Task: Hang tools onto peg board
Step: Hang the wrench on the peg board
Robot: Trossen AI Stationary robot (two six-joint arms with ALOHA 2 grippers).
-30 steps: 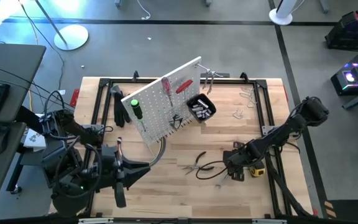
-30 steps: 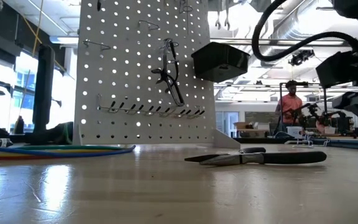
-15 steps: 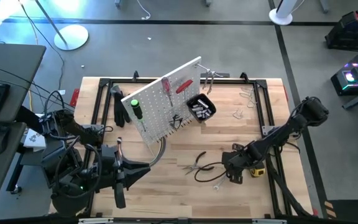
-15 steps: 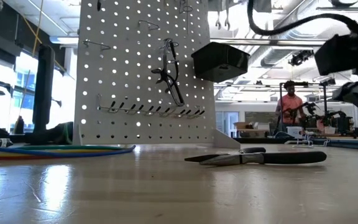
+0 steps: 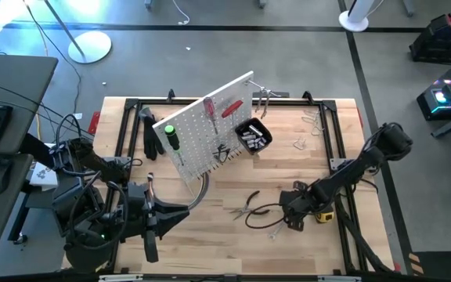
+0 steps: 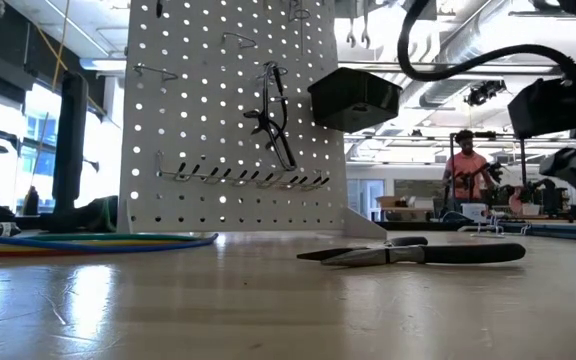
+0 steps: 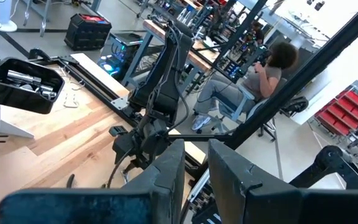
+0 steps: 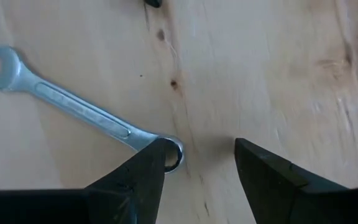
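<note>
The white peg board (image 5: 210, 129) stands tilted at the table's middle. It carries a green-handled screwdriver (image 5: 171, 138), a red-handled tool (image 5: 230, 107), a black bin (image 5: 253, 136) and hanging black pliers (image 6: 273, 115). A silver wrench (image 8: 82, 112) lies flat on the wood. My right gripper (image 8: 197, 168) is open and points down over the wrench's ring end. Black-handled pliers (image 6: 418, 253) lie flat on the table just left of it. My left gripper (image 7: 194, 168) waits raised at the near left, its fingers a narrow gap apart with nothing between them. My right gripper comes from above, pointing down, with one fingertip (image 8: 148, 168) at the wrench's ring end (image 8: 174, 154). I cannot tell whether the finger touches it. The wrench lies flat on the table.
A yellow tape measure (image 5: 324, 215) sits right of my right gripper. Wire peg hooks lie at the far right. Coloured cables (image 6: 88, 240) curve along the table beside the board. A black metal frame (image 5: 335, 141) edges the table. A person (image 6: 465, 165) sits in the room beyond.
My right gripper has rolled a little about its own pointing line above the wrench, otherwise staying where it was. Its fingers have kept the same gap.
</note>
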